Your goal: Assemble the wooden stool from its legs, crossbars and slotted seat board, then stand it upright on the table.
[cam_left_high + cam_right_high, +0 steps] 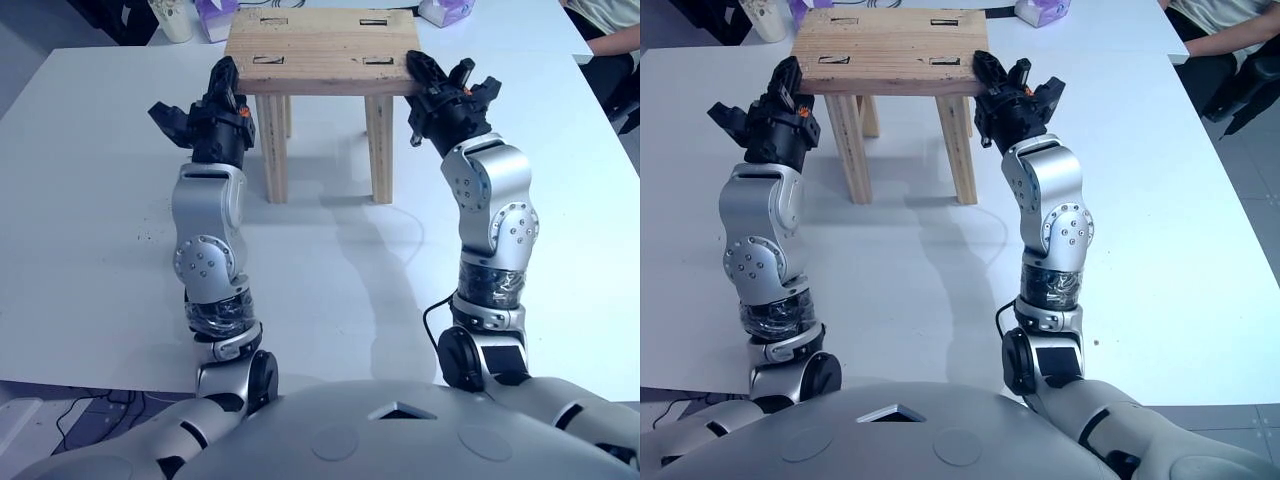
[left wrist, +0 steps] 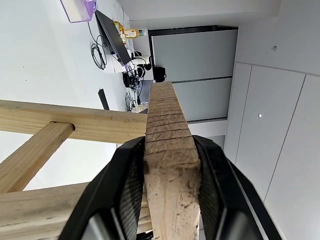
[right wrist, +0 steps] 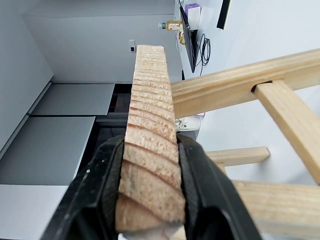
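Note:
The wooden stool (image 1: 320,60) stands upright on the white table (image 1: 90,200), legs down and slotted seat board on top. My left gripper (image 1: 226,80) is shut on the seat board's left edge (image 2: 167,165). At the opposite side my right gripper (image 1: 428,76) is shut on the seat board's right edge (image 3: 150,150). Both wrist views show the black fingers clamping the board's end grain, with legs and crossbars (image 3: 235,85) beyond. The stool's front legs (image 1: 272,150) rest on the table surface.
Tissue boxes (image 1: 447,10) and a white container (image 1: 176,18) stand at the table's far edge behind the stool. A person's arm (image 1: 605,25) shows at the far right. Open table surface lies in front of the stool and to both sides.

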### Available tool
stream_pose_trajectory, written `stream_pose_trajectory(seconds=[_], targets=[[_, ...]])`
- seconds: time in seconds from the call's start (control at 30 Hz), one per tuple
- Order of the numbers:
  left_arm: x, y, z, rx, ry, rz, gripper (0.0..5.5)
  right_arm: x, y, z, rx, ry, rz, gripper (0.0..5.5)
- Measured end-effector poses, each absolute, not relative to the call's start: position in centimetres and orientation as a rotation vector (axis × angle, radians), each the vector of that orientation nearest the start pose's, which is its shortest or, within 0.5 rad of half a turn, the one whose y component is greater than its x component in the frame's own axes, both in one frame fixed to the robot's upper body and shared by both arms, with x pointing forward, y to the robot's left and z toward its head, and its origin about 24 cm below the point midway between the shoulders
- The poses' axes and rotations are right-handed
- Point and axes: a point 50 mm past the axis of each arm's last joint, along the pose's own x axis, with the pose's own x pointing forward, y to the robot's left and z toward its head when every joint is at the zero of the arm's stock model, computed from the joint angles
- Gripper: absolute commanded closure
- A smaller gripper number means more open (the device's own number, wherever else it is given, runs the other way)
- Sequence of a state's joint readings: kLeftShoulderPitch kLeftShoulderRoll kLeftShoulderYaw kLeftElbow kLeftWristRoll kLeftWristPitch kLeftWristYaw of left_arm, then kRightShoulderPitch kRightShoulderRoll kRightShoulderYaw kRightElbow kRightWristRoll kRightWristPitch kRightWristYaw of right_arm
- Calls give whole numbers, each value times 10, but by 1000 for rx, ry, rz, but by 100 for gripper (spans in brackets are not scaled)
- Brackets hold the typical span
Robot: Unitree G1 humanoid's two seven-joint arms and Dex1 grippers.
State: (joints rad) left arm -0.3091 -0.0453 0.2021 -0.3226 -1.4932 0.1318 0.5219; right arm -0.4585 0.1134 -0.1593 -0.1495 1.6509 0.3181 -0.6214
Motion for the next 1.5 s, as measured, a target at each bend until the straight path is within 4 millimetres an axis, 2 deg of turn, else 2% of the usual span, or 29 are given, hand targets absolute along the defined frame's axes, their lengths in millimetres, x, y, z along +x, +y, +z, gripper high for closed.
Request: stream_pose_trajectory(seconds=[0.2,0.43,0.47,0.5,0.53,0.6,0.77,0.83,0.97,1.03,1.1,1.33,1.4,1.5], targets=[[299,155,179,-1573,-46,34,420,313,-96,180,1559,256,191,420],[300,155,174,-1548,-29,62,421,316,-97,179,1511,236,169,420],[300,154,173,-1543,-32,63,384,316,-97,178,1509,233,170,420],[300,154,172,-1540,-36,59,379,316,-97,178,1506,228,173,420],[299,155,172,-1538,-49,50,353,317,-98,177,1502,219,177,380],[298,157,169,-1537,-80,28,321,318,-99,175,1447,173,166,347],[290,174,162,-1512,-147,68,238,318,-121,165,1394,93,82,269],[286,185,154,-1484,-152,123,205,316,-126,169,1384,49,88,237],[282,198,149,-1424,-167,189,201,315,-131,172,1353,9,78,185],[278,205,147,-1394,-172,206,201,316,-137,170,1298,-1,49,185],[273,212,146,-1298,-177,218,201,319,-142,167,1184,-8,36,185],[267,242,140,-518,-195,401,201,332,-151,155,469,-119,4,185],[269,244,138,-324,-204,443,201,335,-153,152,306,-150,-9,185],[276,237,123,-90,-177,494,201,344,-151,142,193,-148,-48,185]])
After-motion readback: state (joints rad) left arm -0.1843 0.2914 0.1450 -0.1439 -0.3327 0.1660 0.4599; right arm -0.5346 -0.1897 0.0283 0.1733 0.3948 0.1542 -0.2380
